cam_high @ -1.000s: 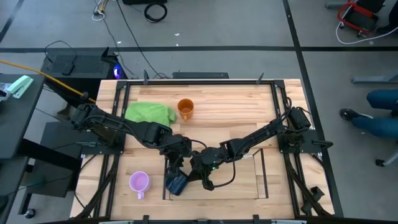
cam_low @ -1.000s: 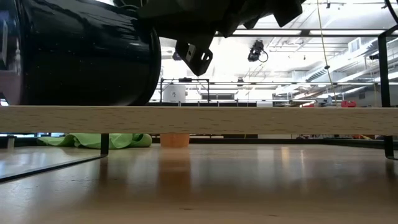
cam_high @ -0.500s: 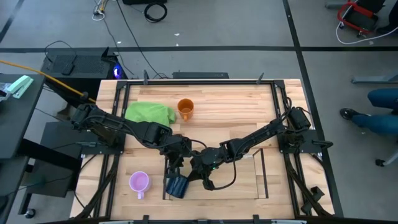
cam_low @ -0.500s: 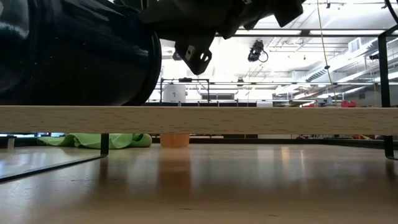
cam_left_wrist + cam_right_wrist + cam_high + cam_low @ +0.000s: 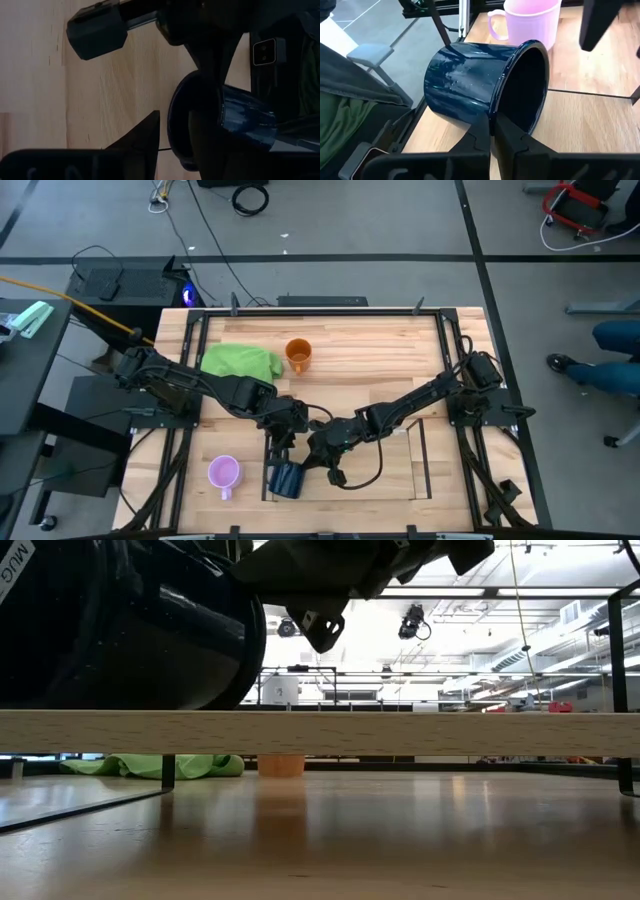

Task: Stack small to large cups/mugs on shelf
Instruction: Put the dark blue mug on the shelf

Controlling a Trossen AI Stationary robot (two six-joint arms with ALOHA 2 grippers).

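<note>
The black mug (image 5: 286, 480) lies on its side at the left end of the shelf (image 5: 390, 480). Its mouth faces my right gripper (image 5: 492, 125), which is shut on its rim. My left gripper (image 5: 280, 448) hangs open just over the mug's mouth, and a gap shows between its fingers (image 5: 598, 25) and the mug. The light purple mug (image 5: 223, 472) stands upright on the table left of the shelf. The orange mug (image 5: 298, 354) stands upright farther back, beside the green cloth (image 5: 242, 362). My right gripper pinches the lowest part of the black mug's rim (image 5: 495, 116), one finger (image 5: 514, 142) inside the mouth and one (image 5: 474, 141) outside on the wall. The fingers slant down from the table's right. The mug lies tilted on its side, its underside at the shelf board (image 5: 400, 732).
The shelf's thin black left leg (image 5: 266, 470) stands between the black mug and the purple mug. The two arms meet closely over the shelf's left end. Bare wood lies along the shelf's right half and at the table's far right.
The black mug has turned a little on its side under my right gripper. In the low view its base has swung into sight and a white label now shows at the left edge. Both arms have stayed where they were.
</note>
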